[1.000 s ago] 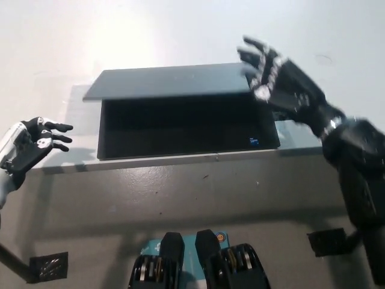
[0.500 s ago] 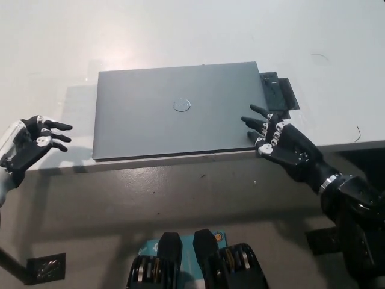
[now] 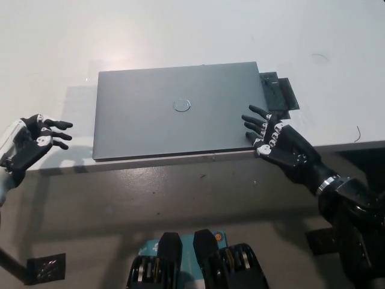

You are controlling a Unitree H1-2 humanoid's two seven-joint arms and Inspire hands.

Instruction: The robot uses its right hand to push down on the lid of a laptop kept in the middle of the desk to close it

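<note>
Flat grey rectangular laptop (image 3: 178, 111), lid fully down, lying in the middle of the white desk (image 3: 180, 36) close to its near edge. A dark flat object (image 3: 278, 94) shows beyond the laptop's right edge, partly hidden and hard to identify. Black right hand (image 3: 274, 141), fingers spread and holding nothing, over the lid's near right corner; contact cannot be judged. White left hand (image 3: 30, 143), open, hovering over the desk's left near edge.

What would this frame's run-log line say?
laptop: lid flat shut, on desk | right hand: open, at laptop's near right corner | left hand: open, idle at desk's left edge
</note>
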